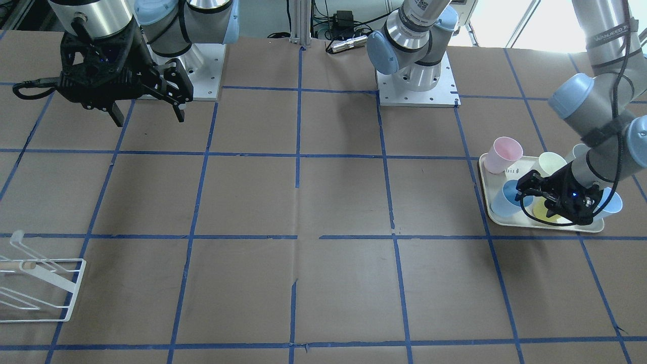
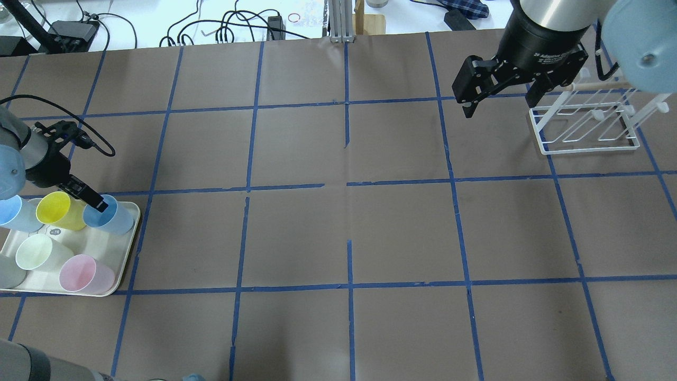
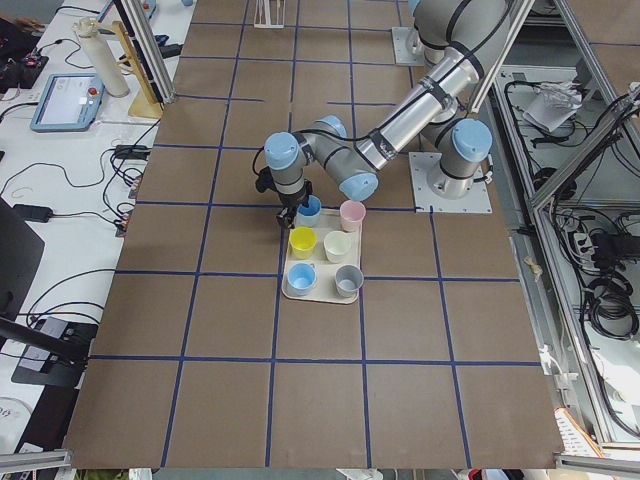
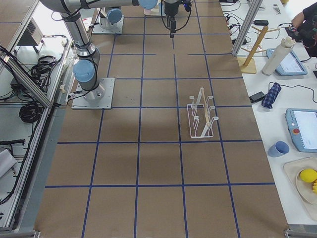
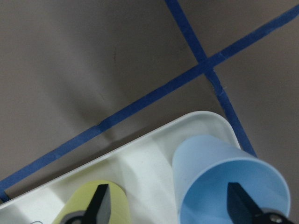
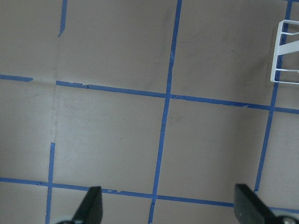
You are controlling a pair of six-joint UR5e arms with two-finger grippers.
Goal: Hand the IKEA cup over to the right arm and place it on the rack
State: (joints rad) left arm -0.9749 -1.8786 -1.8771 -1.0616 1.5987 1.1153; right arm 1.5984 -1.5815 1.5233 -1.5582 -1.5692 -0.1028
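Note:
The IKEA cup (image 2: 119, 219), light blue with a brighter blue inside, stands at the far right corner of the cream tray (image 2: 127, 254). My left gripper (image 2: 87, 203) is open over it. In the left wrist view one fingertip (image 5: 240, 205) is inside the cup (image 5: 210, 158) and the other is over the yellow cup (image 5: 88, 205), so the cup's wall stands between the jaws. My right gripper (image 2: 500, 108) is open and empty, raised above the table next to the white wire rack (image 2: 587, 127).
The tray also holds a yellow cup (image 2: 55, 209), a paler blue cup (image 2: 16, 211), a pale green cup (image 2: 34, 253), a pink cup (image 2: 82, 272) and a grey cup (image 2: 8, 271). Brown paper with blue tape lines covers the table.

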